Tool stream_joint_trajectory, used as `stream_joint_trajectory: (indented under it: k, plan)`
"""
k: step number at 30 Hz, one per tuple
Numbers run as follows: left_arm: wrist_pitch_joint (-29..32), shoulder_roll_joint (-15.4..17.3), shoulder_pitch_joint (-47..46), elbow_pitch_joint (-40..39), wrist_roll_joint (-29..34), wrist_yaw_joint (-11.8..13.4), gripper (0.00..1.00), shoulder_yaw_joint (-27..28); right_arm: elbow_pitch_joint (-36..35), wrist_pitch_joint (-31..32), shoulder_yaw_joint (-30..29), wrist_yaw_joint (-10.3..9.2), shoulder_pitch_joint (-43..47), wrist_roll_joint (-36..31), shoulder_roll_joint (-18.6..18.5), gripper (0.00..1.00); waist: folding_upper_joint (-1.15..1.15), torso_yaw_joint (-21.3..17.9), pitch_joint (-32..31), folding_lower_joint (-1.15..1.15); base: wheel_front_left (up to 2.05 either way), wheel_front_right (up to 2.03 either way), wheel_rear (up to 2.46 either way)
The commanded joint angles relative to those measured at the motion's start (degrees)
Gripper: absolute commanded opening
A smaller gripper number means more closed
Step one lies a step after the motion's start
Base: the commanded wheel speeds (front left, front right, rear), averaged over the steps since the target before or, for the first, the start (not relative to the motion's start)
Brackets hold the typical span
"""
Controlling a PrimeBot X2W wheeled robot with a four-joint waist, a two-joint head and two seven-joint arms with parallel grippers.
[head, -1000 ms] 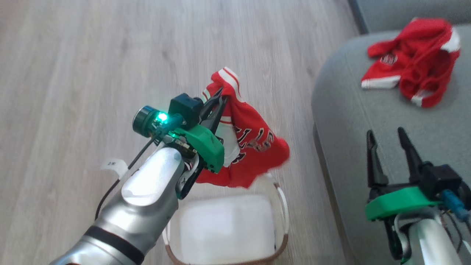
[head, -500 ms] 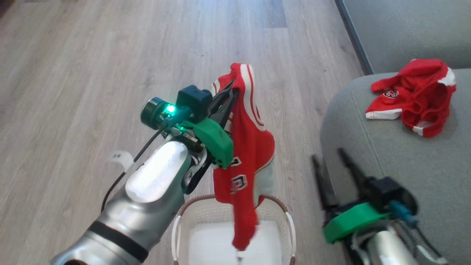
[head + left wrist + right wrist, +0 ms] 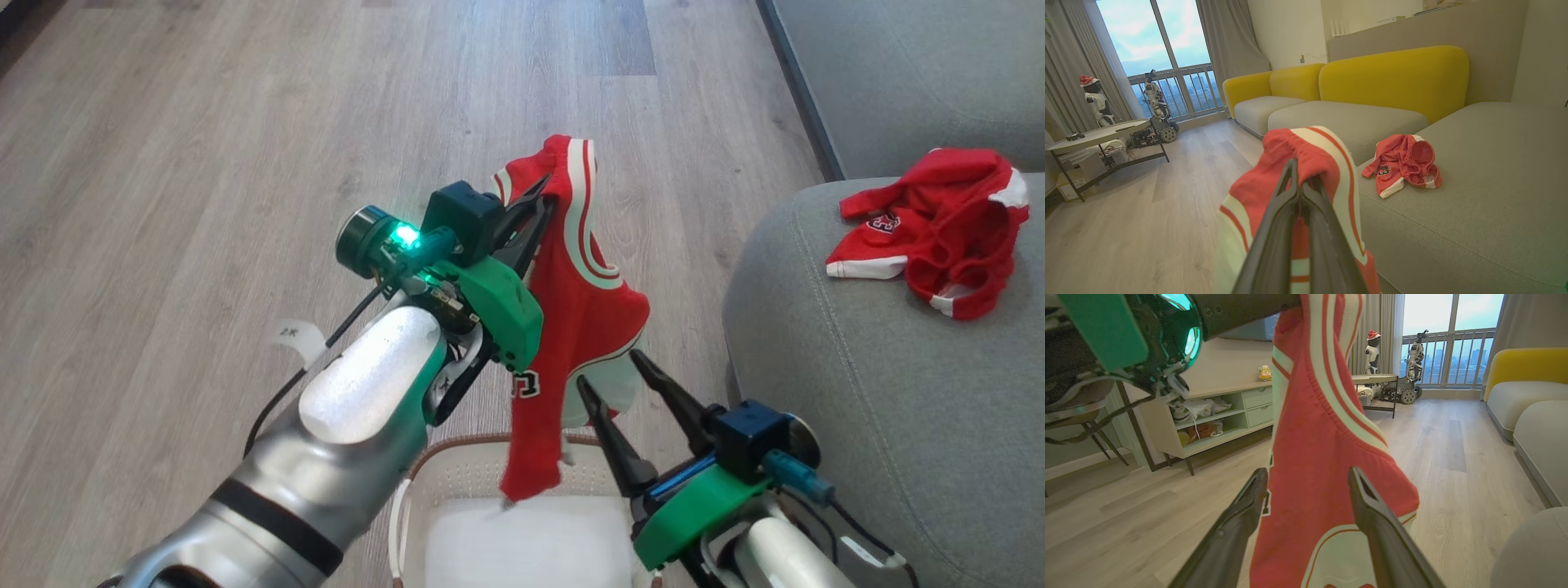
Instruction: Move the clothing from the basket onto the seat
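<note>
My left gripper (image 3: 543,194) is shut on the striped top edge of a red jersey (image 3: 575,318) and holds it up in the air. The jersey hangs down over the white basket (image 3: 457,467), whose brown rim shows at the bottom edge. My right gripper (image 3: 611,369) is open, with its fingertips at the jersey's lower right part. In the right wrist view the open right gripper (image 3: 1307,473) frames the hanging jersey (image 3: 1323,416). A second red garment (image 3: 931,233) lies crumpled on the grey seat (image 3: 857,376). The left wrist view shows my left gripper (image 3: 1300,179) pinching the jersey (image 3: 1327,149).
Wooden floor (image 3: 204,163) stretches to the left and ahead. The sofa has yellow backrests (image 3: 1392,77). A low table (image 3: 1098,136) and other robots (image 3: 1155,106) stand by the window. A shelf unit (image 3: 1220,416) lines the wall.
The head camera has shifted. My right gripper has swung left from over the seat to the hanging jersey. The jersey has unfurled from a bunch into a long hanging shape.
</note>
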Motion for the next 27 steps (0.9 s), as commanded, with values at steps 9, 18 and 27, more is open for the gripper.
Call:
stream_joint_trajectory:
  k: [9,18,27]
  plan:
    - [1.2,-0.1,-6.9,-1.3,-1.0,0.9,0.00,-0.1,2.5,-0.4,3.7,-0.02,-5.6,2.8,0.0,1.00,-0.01,0.1,0.4,0.01,0.00,0.00,0.00]
    - [2.5,-0.3,-8.6,-5.2,-4.0,1.9,0.00,-4.4,10.2,-0.4,6.7,-0.02,-10.7,6.2,0.0,1.00,-0.01,3.1,0.4,0.01,0.00,0.00,0.00]
    - [2.7,-0.3,-10.0,-8.6,-7.4,4.3,0.00,-9.2,15.4,-0.4,6.5,-0.02,-14.3,7.3,0.0,0.72,-0.01,6.4,0.6,0.01,0.00,0.00,0.00]
